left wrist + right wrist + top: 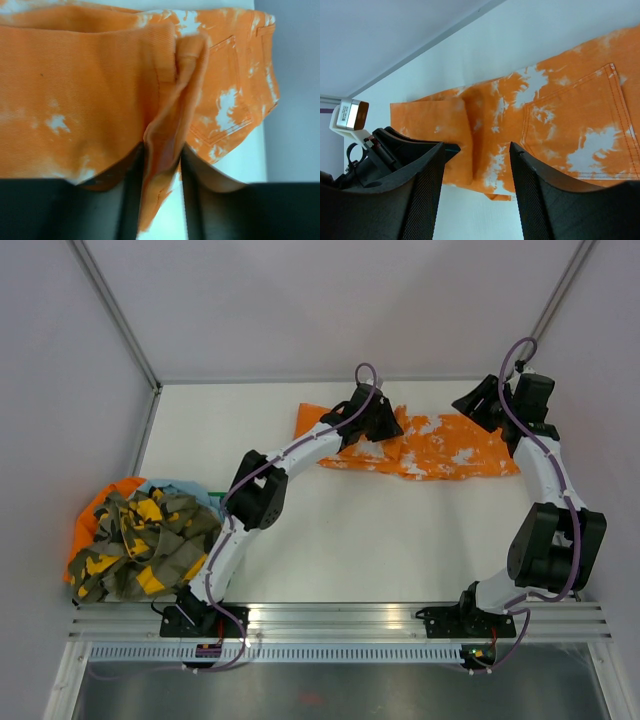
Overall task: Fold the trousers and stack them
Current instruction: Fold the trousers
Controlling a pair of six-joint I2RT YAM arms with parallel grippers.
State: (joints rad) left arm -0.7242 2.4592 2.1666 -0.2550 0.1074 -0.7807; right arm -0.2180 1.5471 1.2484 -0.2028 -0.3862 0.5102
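Orange trousers with white blotches [430, 447] lie spread across the far middle of the white table. My left gripper [372, 420] is over their left part and is opening around a raised fold of the orange cloth [167, 145], which hangs between its two fingers. My right gripper [487, 405] hovers above the right end of the trousers, open and empty. In the right wrist view the trousers [560, 125] show a back pocket, and my right gripper [477, 170] frames them from above.
A heap of other clothes [140, 535], camouflage, orange and light blue, lies at the table's left edge. Grey walls close the back and sides. The metal rail [340, 620] with the arm bases runs along the near edge.
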